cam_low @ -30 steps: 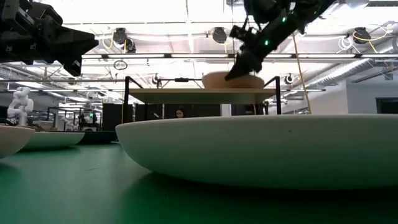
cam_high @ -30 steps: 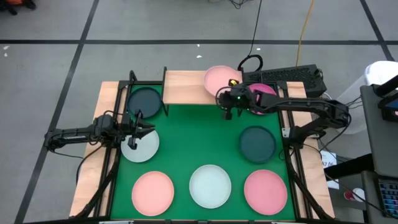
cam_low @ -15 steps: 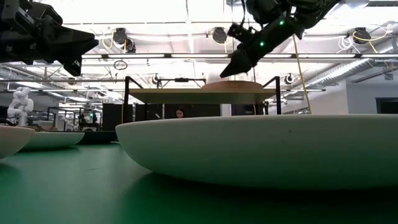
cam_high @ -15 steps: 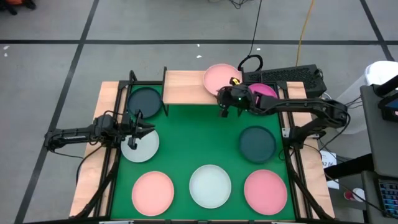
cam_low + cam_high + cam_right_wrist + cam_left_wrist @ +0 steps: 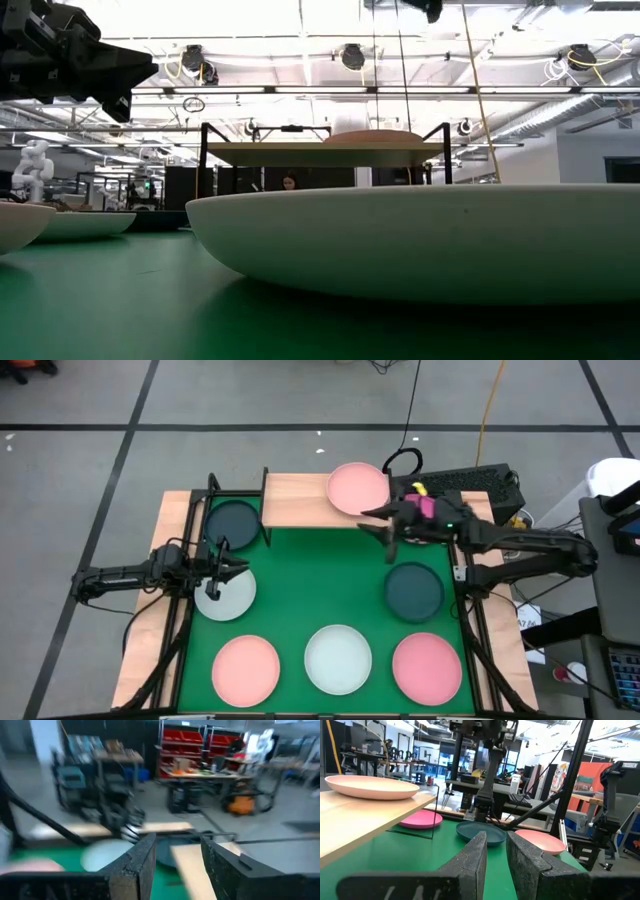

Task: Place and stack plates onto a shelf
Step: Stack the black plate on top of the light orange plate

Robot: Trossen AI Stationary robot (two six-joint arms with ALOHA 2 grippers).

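Green tabletop [image 5: 320,580] as I see it from above: shelf [image 5: 296,500] at the far edge, one pink plate [image 5: 358,487] lying on its right end. My right gripper [image 5: 384,526] hangs just off the shelf's front right corner, fingers apart, holding nothing. My left gripper [image 5: 232,568] waits over a pale mint plate [image 5: 224,596] at the left, fingers parted narrowly, empty. Dark plate [image 5: 414,590] lies right of centre; three more plates line the near edge.
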